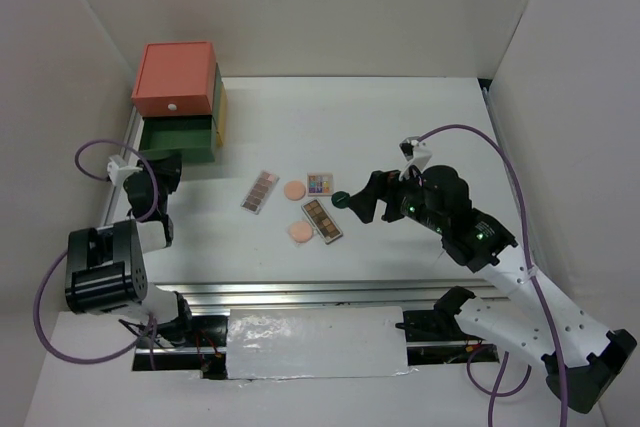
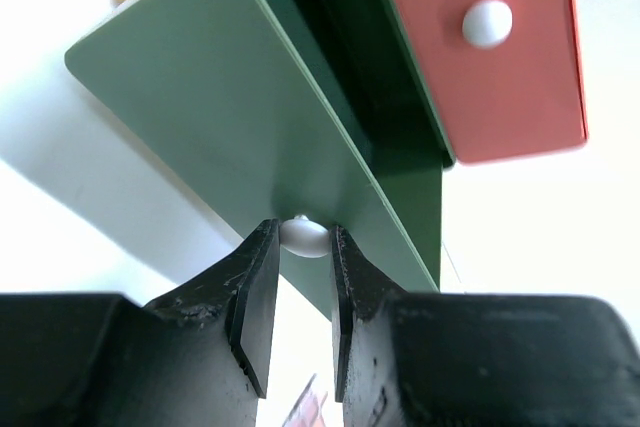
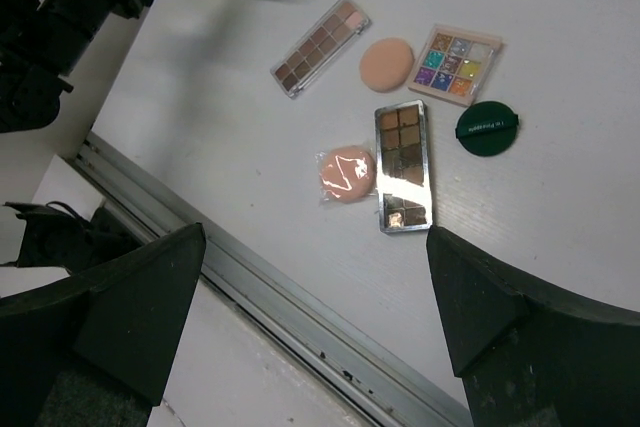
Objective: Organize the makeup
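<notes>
Fingers first: the left fingers were pinched tight on the white knob of the green drawer, which stood pulled out under the coral drawer. The right fingers hung spread wide, holding nothing, above the makeup.

Below and between those open tips lay the brown palette with a wrapped puff touching its side. Just beyond sat the bare puff, the multicolour palette and the pinkish palette. The dark green compact lay off toward the right-hand tip. None of it was in the drawer yet.

Trouble, as I judged it: that knob was small and round, so a skewed pull could pop it out of the pinch. A hard pull could also drag the whole drawer box across the counter or bring the drawer right out. The palettes lay flat, so the tips might scrape the counter or shove the wrapped puff instead of gripping.

Room looked decent. Bare counter ran from the pinkish palette to the drawer. But the left arm sat right at the drawer mouth, so a delivery there risked a clash. A metal rail edged the counter just under the right fingers, and white walls closed in past the box.
</notes>
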Available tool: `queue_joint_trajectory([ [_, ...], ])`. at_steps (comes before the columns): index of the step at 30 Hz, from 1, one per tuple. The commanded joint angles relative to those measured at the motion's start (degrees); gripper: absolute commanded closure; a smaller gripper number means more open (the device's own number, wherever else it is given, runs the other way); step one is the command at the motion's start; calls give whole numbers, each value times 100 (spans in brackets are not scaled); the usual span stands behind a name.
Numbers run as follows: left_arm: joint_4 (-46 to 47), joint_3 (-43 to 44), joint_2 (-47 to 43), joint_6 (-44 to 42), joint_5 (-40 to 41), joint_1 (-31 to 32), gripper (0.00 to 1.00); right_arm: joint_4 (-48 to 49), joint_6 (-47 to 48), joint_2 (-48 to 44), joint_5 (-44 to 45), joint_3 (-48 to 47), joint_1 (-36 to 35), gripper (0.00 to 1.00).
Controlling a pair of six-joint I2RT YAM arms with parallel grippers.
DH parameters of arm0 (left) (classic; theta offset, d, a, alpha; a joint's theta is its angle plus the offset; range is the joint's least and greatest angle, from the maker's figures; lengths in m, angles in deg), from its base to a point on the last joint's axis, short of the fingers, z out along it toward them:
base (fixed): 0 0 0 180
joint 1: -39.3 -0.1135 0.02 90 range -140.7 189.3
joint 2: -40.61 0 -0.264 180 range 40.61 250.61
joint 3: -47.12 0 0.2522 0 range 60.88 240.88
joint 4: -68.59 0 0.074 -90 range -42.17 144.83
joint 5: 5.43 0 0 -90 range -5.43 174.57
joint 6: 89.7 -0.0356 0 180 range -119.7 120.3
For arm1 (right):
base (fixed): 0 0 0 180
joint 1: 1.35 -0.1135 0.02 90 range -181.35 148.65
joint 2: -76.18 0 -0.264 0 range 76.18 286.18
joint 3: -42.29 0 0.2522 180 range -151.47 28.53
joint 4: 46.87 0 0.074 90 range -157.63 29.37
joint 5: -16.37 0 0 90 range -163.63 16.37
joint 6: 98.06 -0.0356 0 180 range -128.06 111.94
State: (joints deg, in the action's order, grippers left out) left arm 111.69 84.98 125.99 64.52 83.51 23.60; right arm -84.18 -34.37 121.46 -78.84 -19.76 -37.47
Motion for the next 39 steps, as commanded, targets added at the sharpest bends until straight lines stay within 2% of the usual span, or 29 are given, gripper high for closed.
queue_joint_trajectory([
  [1,150,-378,-783,-174,80,-20,79,202,-50,-89,-59,65,0,0],
  [2,54,-527,-926,-174,80,-20,78,219,-50,-89,-67,74,-9,0],
  [4,-313,-573,-1251,-235,228,-20,69,246,-68,-37,-50,101,0,0],
  [5,-412,-547,-1322,-279,264,-12,61,254,-68,16,-59,92,0,0],
  [6,-474,-529,-1418,-331,247,-20,46,281,-85,112,-59,101,8,0],
  [8,-658,-494,-1507,-367,264,-20,28,351,-103,227,-76,110,0,0],
  [9,-676,-502,-1568,-384,282,-20,14,377,-112,358,-76,101,8,0],
  [12,-826,-502,-1604,-376,291,-20,1,387,-138,692,11,22,-1,0],
  [19,-896,-573,-1577,-402,229,-20,1,377,-173,1317,38,-110,0,0],
  [23,-1334,-468,-1927,-524,159,-20,1,342,-165,1676,126,-215,-44,0],
  [27,-2701,-73,-2446,-630,-200,23,1,272,-112,2133,512,-408,-342,0],
  [30,-3880,409,-2982,-893,60,426,1,45,2,2993,1065,-837,-606,4],
  [31,-4667,559,-3097,-1007,79,567,1,-70,46,3213,1171,-944,-676,5],
  [33,-5645,998,-3273,-1263,456,1006,1,-54,73,3898,1391,-1164,-835,6],
  [39,-7433,1624,-3879,-1615,774,1974,1,-88,169,4752,1646,-1454,-870,7],
])
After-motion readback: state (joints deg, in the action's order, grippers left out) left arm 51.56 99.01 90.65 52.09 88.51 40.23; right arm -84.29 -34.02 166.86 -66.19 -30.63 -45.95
